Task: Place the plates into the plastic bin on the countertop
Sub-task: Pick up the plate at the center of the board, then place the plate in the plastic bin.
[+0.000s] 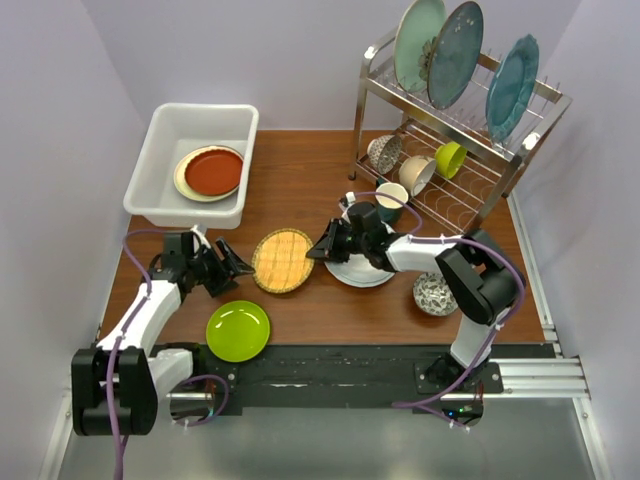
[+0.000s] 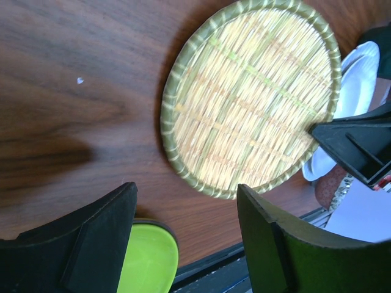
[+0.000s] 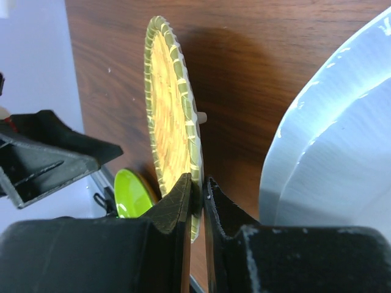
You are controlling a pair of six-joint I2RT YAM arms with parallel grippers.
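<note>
The woven yellow plate [image 1: 283, 260] [image 2: 250, 97] [image 3: 168, 104] is at the middle of the countertop [image 1: 300, 170], its right rim pinched by my right gripper [image 1: 318, 250] [image 3: 197, 195], which is shut on it. A shadow lies under it. My left gripper [image 1: 232, 265] [image 2: 186, 189] stands open just left of this plate, holding nothing. The lime green plate [image 1: 238, 330] [image 2: 146, 259] [image 3: 131, 192] lies near the front edge. A white plate [image 1: 360, 272] [image 3: 336, 152] lies under the right wrist. The plastic bin [image 1: 165, 135] at the back left holds a red-brown plate [image 1: 213, 171] on a cream one.
A steel wire rack [image 1: 520, 150] at the back right carries large teal plates [image 1: 455, 55], small bowls and a green cup. A mug [image 1: 390, 200] stands before it. A patterned bowl [image 1: 435, 293] sits by the right arm's elbow.
</note>
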